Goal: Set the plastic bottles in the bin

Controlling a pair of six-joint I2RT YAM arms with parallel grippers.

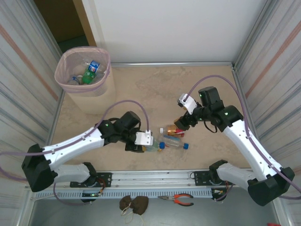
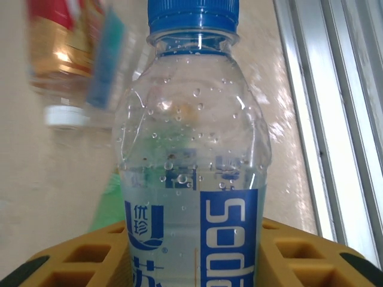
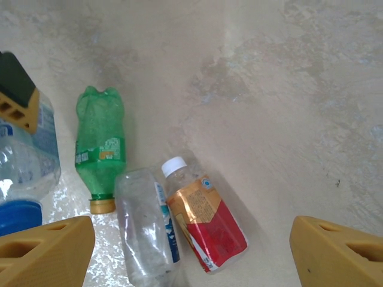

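A clear plastic bottle [image 2: 191, 149] with a blue cap and blue label sits between my left gripper's yellow fingers [image 2: 78, 257], which press on both its sides; my left gripper [image 1: 146, 146] is low near the table's front, its bottle's cap [image 1: 161, 146] pointing right. My right gripper [image 3: 191, 245] hangs open above a red-and-orange-labelled bottle [image 3: 206, 224], a crushed clear bottle [image 3: 143, 230] and a green bottle [image 3: 99, 143], all lying on the table. In the top view my right gripper [image 1: 181, 124] is just above the red-labelled bottle [image 1: 173, 132]. The pale pink bin [image 1: 60, 70] stands at the far left with bottles [image 1: 91, 70] inside.
A metal rail [image 1: 155, 178] runs along the near edge, close to the held bottle. Corrugated walls [image 1: 23, 70] close in both sides. Red-handled pliers [image 1: 178, 199] lie beyond the rail. Bare tabletop [image 1: 150, 89] stretches between the bottles and the bin.
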